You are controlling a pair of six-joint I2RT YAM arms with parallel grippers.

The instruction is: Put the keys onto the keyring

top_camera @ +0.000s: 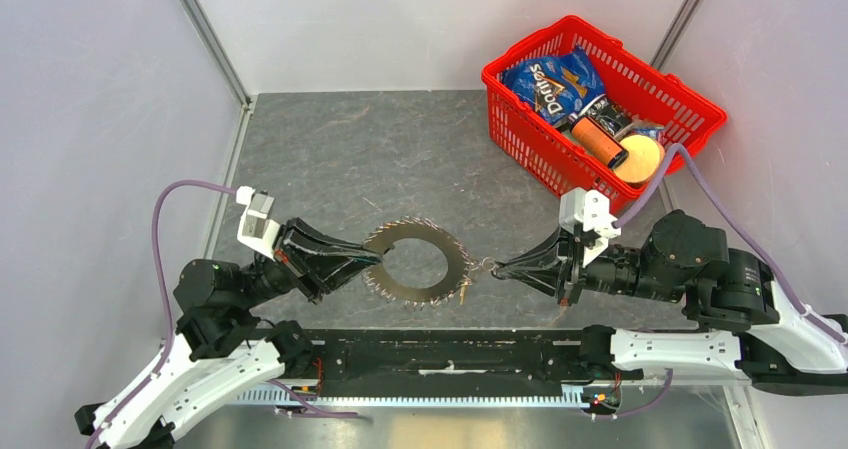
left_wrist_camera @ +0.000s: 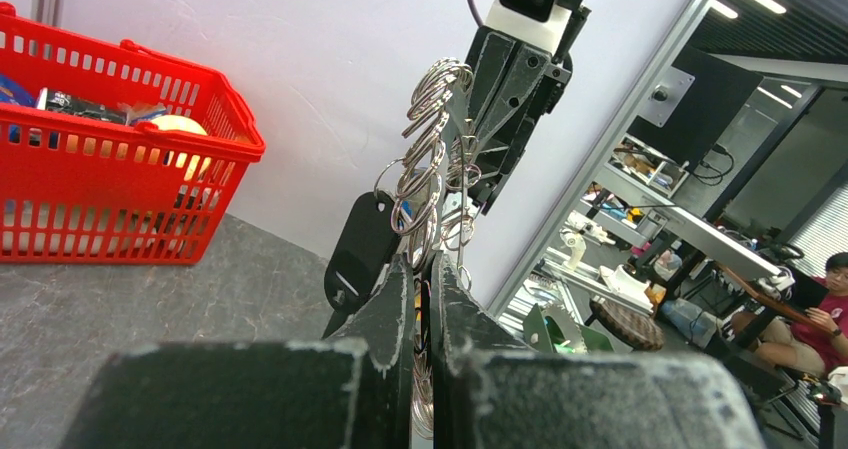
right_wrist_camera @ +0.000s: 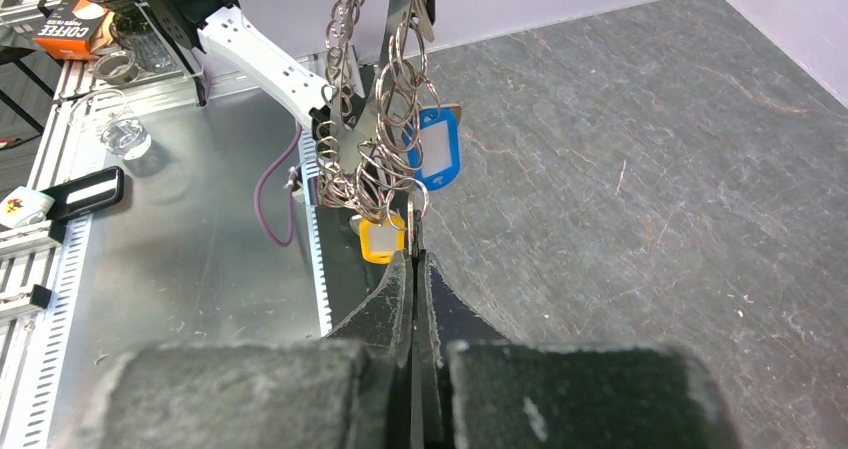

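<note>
The keyring, a flat grey metal ring with small wire rings around its rim, is held between my two grippers above the table. My left gripper is shut on its left rim. In the left wrist view those jaws pinch the stacked silver rings, and a black tag hangs beside them. My right gripper is shut on a small silver key at the keyring's right rim. In the right wrist view the key stands edge-on in the shut jaws, with a blue tag and a yellow tag hanging from the rings.
A red basket holding a chip bag, an orange can and a round yellow item stands at the back right. Grey walls close the left, back and right. A metal rail runs along the near edge between the arm bases.
</note>
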